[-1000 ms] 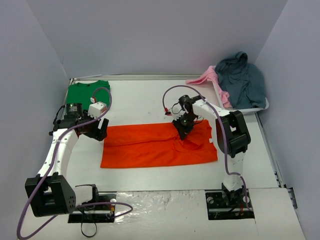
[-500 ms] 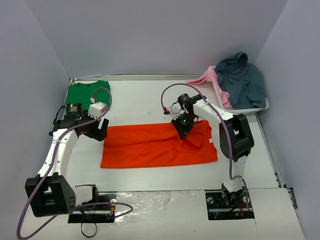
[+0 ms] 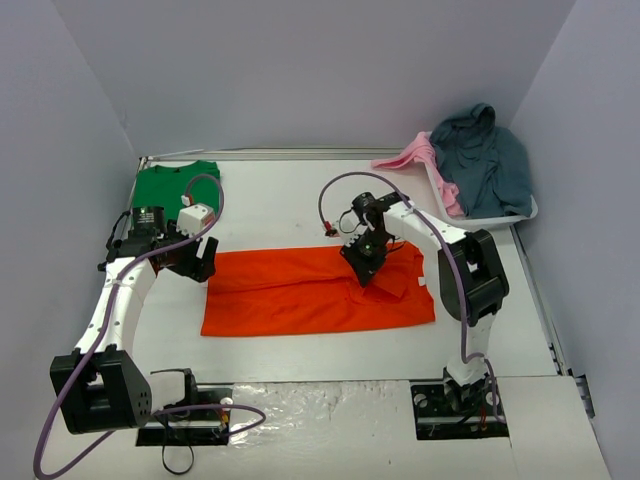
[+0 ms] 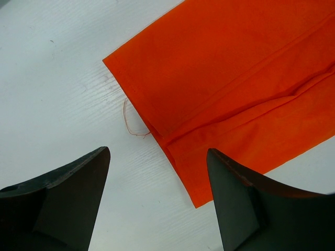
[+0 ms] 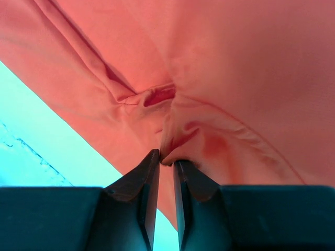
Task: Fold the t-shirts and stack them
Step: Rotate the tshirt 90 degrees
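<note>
Right gripper [image 5: 166, 157] is nearly closed on a pucker of the orange t-shirt [image 3: 290, 295], spread on the table [image 3: 270, 195]; left gripper [image 4: 158, 152] is held wide, empty, by its left corner. Folding is judged in hand; next the pinched end would be let go for a new grip.

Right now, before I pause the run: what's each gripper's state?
Left gripper: open, holding nothing.
Right gripper: nearly shut, pinching a fold of the orange t-shirt.

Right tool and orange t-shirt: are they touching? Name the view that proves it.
Touching. The right wrist view shows the right tool pinching a fold of the orange t-shirt.
</note>
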Motion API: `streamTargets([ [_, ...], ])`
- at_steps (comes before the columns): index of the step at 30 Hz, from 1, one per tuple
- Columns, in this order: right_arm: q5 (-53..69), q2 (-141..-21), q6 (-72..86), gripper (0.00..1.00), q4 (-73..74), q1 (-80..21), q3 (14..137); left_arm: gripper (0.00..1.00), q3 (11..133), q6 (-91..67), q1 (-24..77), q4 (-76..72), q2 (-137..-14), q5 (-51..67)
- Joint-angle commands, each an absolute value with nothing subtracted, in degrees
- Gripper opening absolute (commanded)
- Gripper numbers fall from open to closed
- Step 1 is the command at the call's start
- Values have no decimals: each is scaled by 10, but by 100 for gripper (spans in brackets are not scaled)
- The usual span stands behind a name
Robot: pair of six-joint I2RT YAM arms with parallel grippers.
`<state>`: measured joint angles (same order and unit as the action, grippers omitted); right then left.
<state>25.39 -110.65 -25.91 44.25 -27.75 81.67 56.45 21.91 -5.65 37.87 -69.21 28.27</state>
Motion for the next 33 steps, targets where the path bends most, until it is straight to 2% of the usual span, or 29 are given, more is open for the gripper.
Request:
streamTargets([
  [1, 254, -1085, -264, 15, 486, -287, 804, 73, 565, 227, -60, 388, -680, 294],
  [5, 257, -1086, -264, 21, 490, -294, 796, 74, 565, 228, -60, 388, -680, 294],
  [8, 259, -1086, -265, 29, 494, -300, 796, 73, 565, 228, -60, 388, -680, 295],
  [11, 262, -1085, -266, 31, 495, -304, 797, 73, 565, 228, -60, 389, -679, 295],
  [25, 276, -1155, -279, 36, 499, -326, 870, 74, 563, 229, -60, 390, -676, 289],
  [33, 278, -1170, -285, 37, 500, -346, 859, 73, 563, 230, -65, 391, -679, 293],
])
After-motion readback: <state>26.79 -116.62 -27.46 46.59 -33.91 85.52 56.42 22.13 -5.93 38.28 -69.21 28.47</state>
